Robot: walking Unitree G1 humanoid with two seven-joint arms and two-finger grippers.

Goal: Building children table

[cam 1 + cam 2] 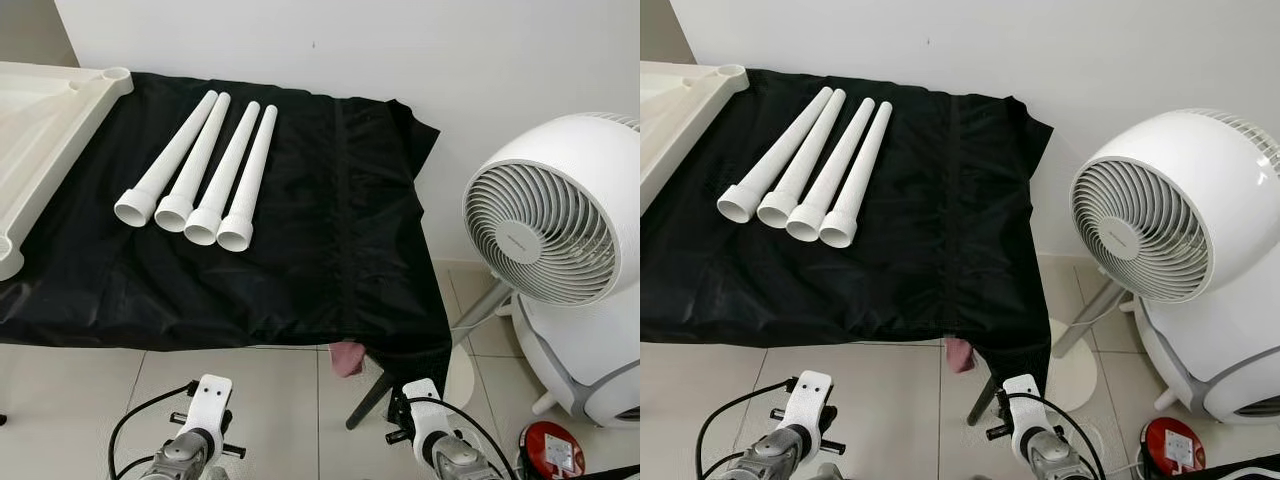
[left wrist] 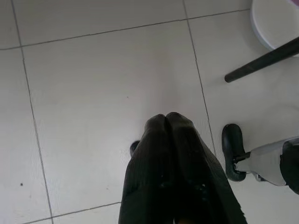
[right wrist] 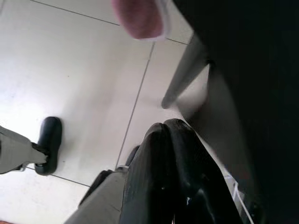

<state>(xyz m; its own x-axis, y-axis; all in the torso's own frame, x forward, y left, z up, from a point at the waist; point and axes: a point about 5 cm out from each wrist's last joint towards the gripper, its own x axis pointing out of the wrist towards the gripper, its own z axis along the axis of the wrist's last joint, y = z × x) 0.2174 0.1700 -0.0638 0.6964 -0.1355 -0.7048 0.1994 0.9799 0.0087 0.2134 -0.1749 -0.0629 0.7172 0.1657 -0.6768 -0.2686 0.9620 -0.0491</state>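
Left eye view, task parts: four white plastic table legs (image 1: 195, 170) lie side by side, touching, on a black cloth (image 1: 330, 220) draped over a table; each is a smooth tapered tube with a wider open collar at the near end.
Left eye view, tabletop: a cream moulded tabletop panel (image 1: 40, 130) with a raised rim and a round corner socket rests on the cloth's left part, apart from the legs.
Left eye view, surroundings: a round white fan (image 1: 550, 210) with a spiral grille stands on the right, against a plain wall; pale glossy floor tiles (image 1: 250, 400) lie below.
Right eye view, extra: more of the fan's rounded body and a red round object (image 1: 1170, 447) on the floor.
Left wrist view: left gripper (image 2: 167, 119) hangs low over the tiles, its two ribbed black fingers pressed together, holding nothing; a dark slanted table leg strut (image 2: 261, 60) crosses one corner.
Right wrist view: right gripper (image 3: 164, 126) also has its fingers pressed together, empty, beside the hanging black cloth; a blurred pink object (image 3: 140, 18) sits under the cloth's edge.
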